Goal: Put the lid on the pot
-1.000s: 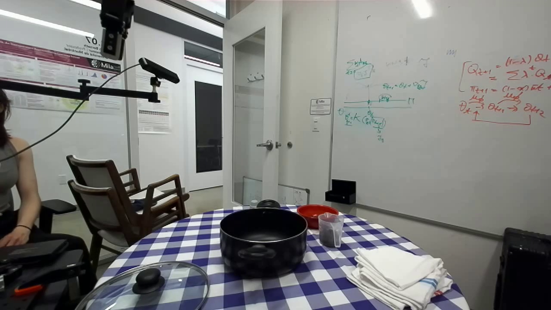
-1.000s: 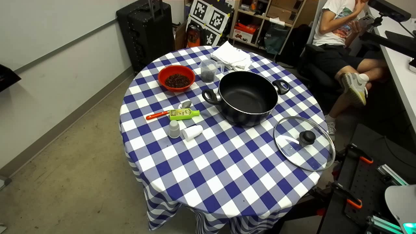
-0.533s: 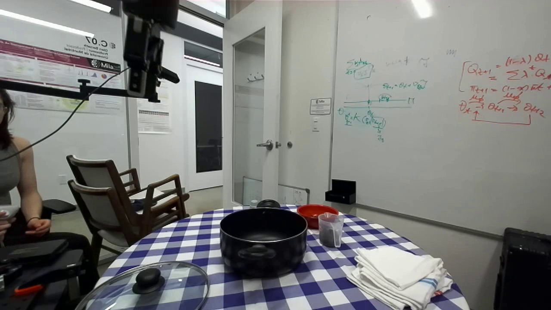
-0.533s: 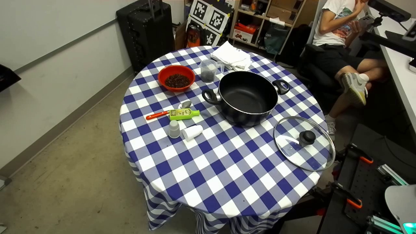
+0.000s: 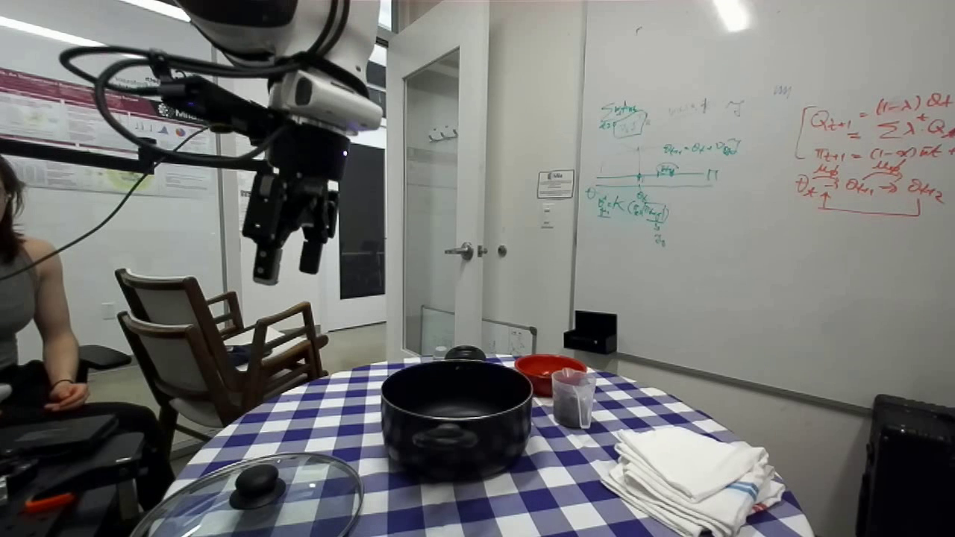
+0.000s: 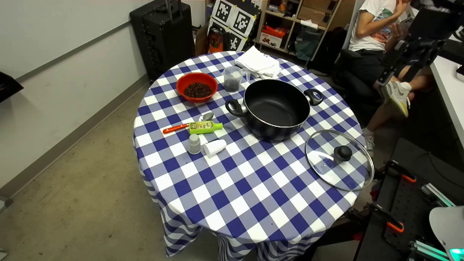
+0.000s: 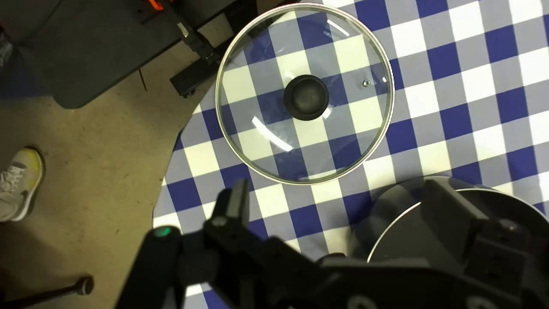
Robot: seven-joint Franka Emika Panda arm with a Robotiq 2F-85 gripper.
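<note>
The lid [image 5: 257, 488], clear glass with a metal rim and black knob, lies on the checked tablecloth near the table's edge. It also shows in an exterior view [image 6: 342, 153] and in the wrist view [image 7: 306, 98]. The black pot [image 5: 456, 440] stands uncovered beside the lid, a short gap apart. It shows in an exterior view [image 6: 277, 132] and partly behind a finger in the wrist view [image 7: 386, 210]. My gripper [image 5: 289, 268] is open and empty, pointing down, high above the table. Its fingers show spread wide in the wrist view [image 7: 336, 189] and also in an exterior view [image 6: 396, 78].
A red bowl [image 6: 180, 90] with dark bits and a clear measuring cup [image 6: 232, 79] stand near the pot. Folded white cloths [image 5: 690, 477] lie on the table. A green bottle [image 6: 204, 127] and a white cup [image 6: 215, 148] lie farther off. People sit nearby.
The arm has come into view and my gripper has moved down and toward the table in both exterior views. The lid and the pot have not moved.
</note>
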